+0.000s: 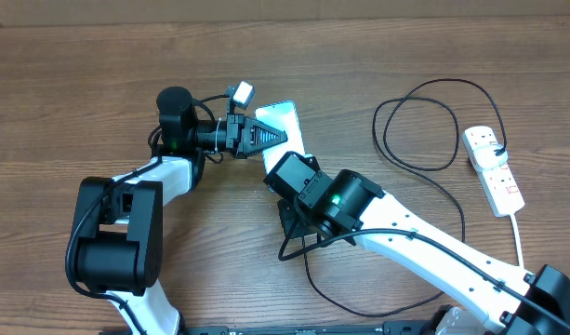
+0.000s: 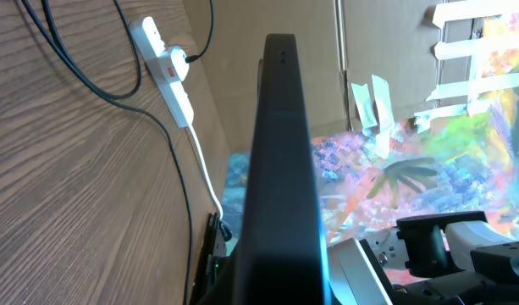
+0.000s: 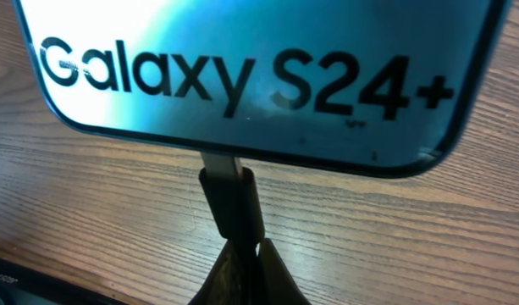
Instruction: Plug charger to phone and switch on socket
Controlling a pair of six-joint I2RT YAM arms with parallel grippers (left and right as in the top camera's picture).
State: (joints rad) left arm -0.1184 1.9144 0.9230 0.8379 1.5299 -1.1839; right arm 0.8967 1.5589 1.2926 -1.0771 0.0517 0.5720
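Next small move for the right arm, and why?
Probably push the black charger plug tip straight into the slim blue-green phone: bare metal shows between them, so it looks only part seated. The right gripper has its jaws shut on it.

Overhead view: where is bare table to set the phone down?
Free: the table left of the left arm, and the band beyond the phone along the far edge. Crowded: around the phone, and right, around the charger cable and power strip.
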